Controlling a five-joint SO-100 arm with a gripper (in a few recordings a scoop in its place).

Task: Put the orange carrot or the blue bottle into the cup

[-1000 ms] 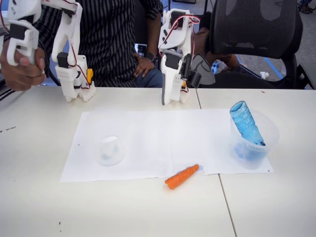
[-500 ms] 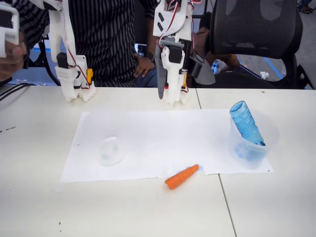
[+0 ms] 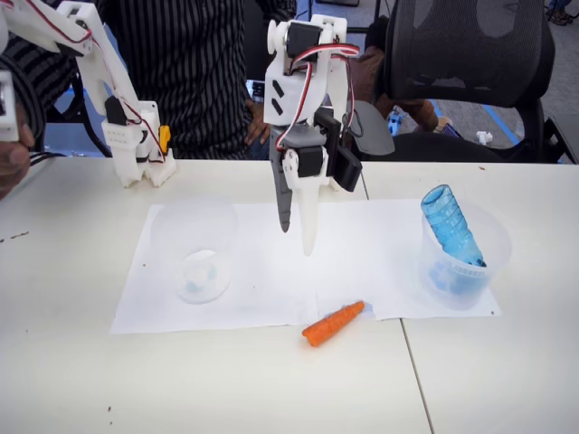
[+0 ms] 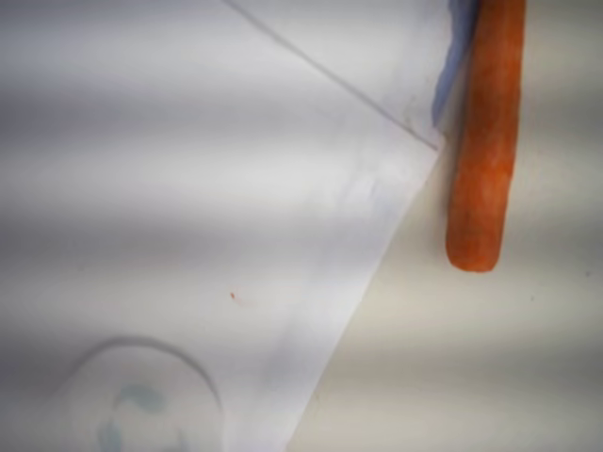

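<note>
Your end effector [image 3: 296, 237] hangs above the white paper sheet [image 3: 271, 262], tips pointing down, fingers slightly apart and holding nothing. The orange carrot [image 3: 333, 323] lies below it and nearer the camera in the fixed view, flat on the worktop [image 3: 226, 389] just off the paper's edge. The cup [image 3: 201, 271] stands to the end effector's left in that view, upright and empty, well apart from the carrot. The blue bottle [image 3: 450, 226] leans inside the other clear cup [image 3: 463, 262] far to the right, so the carrot looks like the easier pick.

Bring the tips down over the carrot's middle and turn the wrist so the fingers close across its width, not along it. In the wrist view the carrot [image 4: 485, 132] looks matte, tapered and rounded at the end; it will likely roll if nudged from one side, so spread wide enough to straddle it. The cup is thin, frosted plastic and probably light, so release from above its rim without brushing the wall.
</note>
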